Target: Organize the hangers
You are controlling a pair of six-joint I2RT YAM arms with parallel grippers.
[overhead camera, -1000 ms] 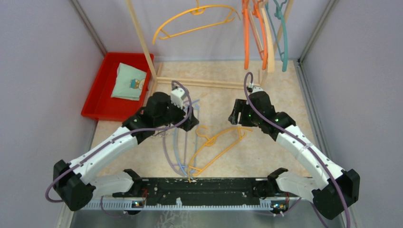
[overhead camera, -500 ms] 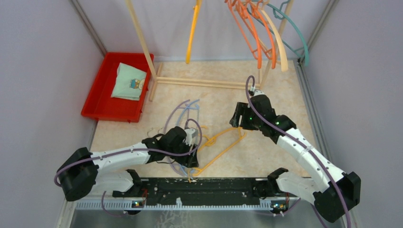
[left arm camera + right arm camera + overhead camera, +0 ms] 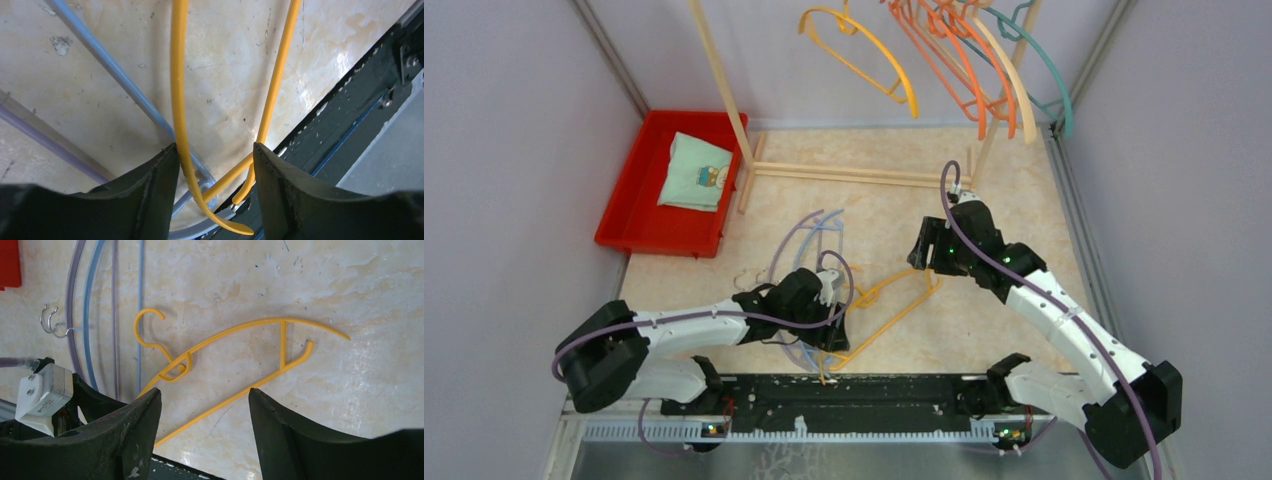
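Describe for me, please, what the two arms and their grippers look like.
The left arm and right arm have white link shells with black joints and bases. A purple cable loops loosely along each. The right wrist shows a small green light; the left carries a white block. The left gripper and right gripper have plain, dark, matte fingers.

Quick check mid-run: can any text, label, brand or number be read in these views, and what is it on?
No text is readable in any view.
Folded cloth in the red tray: a small printed picture, too small to tell whether it carries words.
Toothed white strip: marks only, no digits legible.
Yellow hanger: no lettering shows.
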